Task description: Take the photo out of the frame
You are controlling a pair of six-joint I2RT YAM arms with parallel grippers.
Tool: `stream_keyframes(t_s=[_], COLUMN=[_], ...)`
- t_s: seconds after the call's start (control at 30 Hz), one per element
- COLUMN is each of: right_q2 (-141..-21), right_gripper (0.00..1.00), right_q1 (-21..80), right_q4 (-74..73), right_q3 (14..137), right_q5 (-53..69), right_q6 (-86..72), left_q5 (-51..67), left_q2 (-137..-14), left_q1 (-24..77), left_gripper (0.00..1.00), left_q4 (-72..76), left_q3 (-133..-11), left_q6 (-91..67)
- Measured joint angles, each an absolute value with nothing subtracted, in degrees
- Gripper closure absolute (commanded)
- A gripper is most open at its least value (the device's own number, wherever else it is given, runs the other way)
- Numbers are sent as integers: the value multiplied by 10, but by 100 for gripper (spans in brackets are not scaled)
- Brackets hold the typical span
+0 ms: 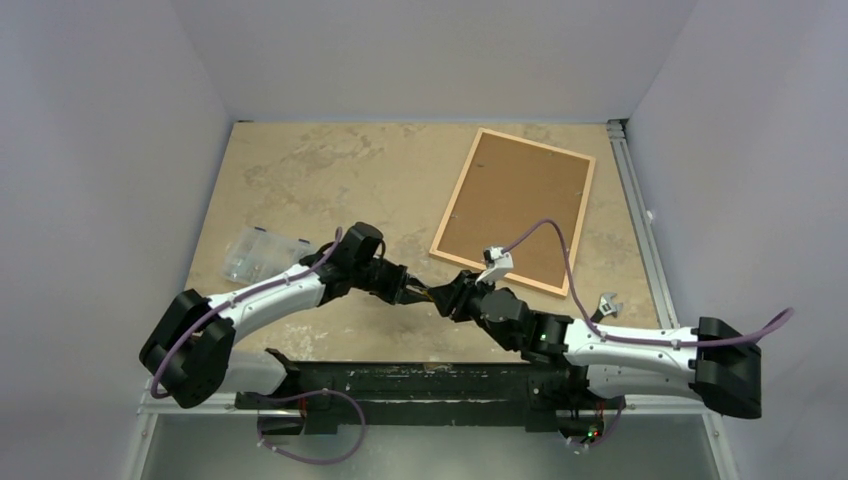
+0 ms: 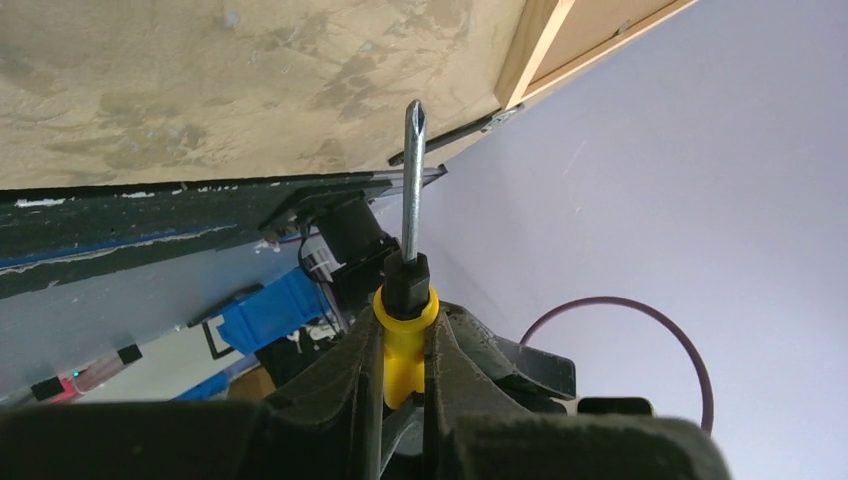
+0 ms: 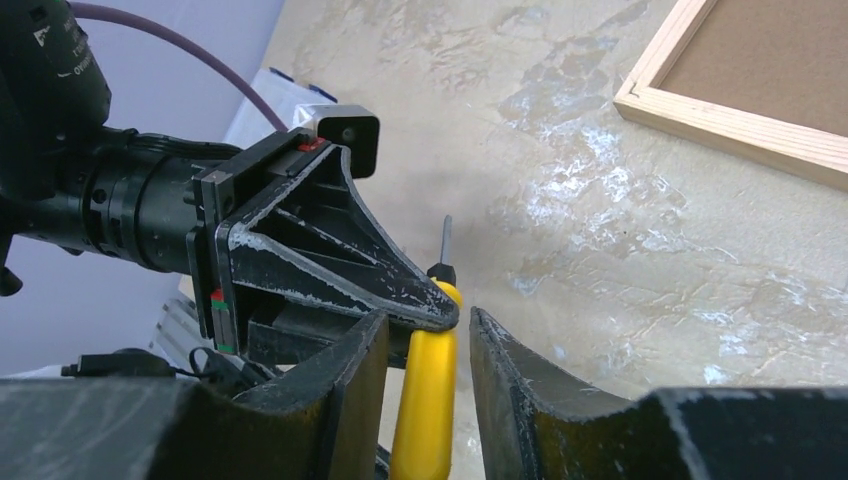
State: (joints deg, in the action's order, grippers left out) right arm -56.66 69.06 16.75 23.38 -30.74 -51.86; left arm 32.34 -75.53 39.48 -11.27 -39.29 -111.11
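Note:
The frame (image 1: 457, 191) lies at the back right of the table with its brown backing board (image 1: 515, 210) facing up. The photo is hidden. A corner of the frame also shows in the right wrist view (image 3: 720, 125). My left gripper (image 2: 405, 330) is shut on the yellow handle of a screwdriver (image 2: 408, 300), whose metal shaft points away from it. My right gripper (image 3: 429, 318) meets it near the table's front middle. Its fingers straddle the same yellow handle (image 3: 428, 400), open, with a gap on each side. From above, both grippers (image 1: 437, 294) meet tip to tip.
A clear plastic box (image 1: 255, 252) sits at the left of the table. An adjustable wrench (image 1: 607, 305) lies by the right arm. A metal rail (image 1: 640, 230) runs along the table's right edge, and a black base bar (image 1: 420, 385) spans the near edge.

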Motion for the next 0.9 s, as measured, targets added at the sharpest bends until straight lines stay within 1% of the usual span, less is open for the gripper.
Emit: stream_keyframes(t_s=[0.13, 0.3, 0.33, 0.43, 0.57, 0.67, 0.7, 0.73, 0.77, 0.8, 0.87, 0.9], right_q2=[-603, -611, -611, -611, -611, -611, -611, -611, -610, -610, -610, -610], right_gripper=[62, 68, 67, 62, 63, 70, 75, 84, 96, 100, 100, 100], right_q1=[691, 691, 691, 691, 691, 691, 691, 691, 691, 691, 691, 691], right_q4=[168, 164, 162, 157, 140, 137, 137, 136, 136, 133, 120, 114], right_q3=[253, 254, 255, 256, 256, 256, 256, 257, 258, 260, 265, 269], right_q5=[-308, -308, -309, -309, -310, -311, -310, -311, -311, -313, -319, -320], right_q6=[-525, -532, -534, -543, -548, -551, -551, -552, -553, -551, -555, -555], left_q5=[315, 311, 311, 311, 312, 312, 312, 312, 312, 313, 311, 311], left_q2=[-755, -754, -754, -752, -752, -752, -752, -752, -752, -752, -752, -752], left_q1=[388, 387, 387, 387, 387, 387, 387, 387, 387, 387, 387, 387], left_gripper=[100, 100, 100, 100, 100, 100, 100, 100, 100, 100, 100, 94], left_q4=[-103, -96, -93, -79, -64, -59, -56, -54, -53, -51, -48, -46], left_q3=[-384, -376, -374, -368, -364, -361, -359, -359, -359, -359, -359, -359], left_q6=[-1125, -1137, -1140, -1149, -1160, -1165, -1166, -1166, -1167, -1167, -1168, -1168])
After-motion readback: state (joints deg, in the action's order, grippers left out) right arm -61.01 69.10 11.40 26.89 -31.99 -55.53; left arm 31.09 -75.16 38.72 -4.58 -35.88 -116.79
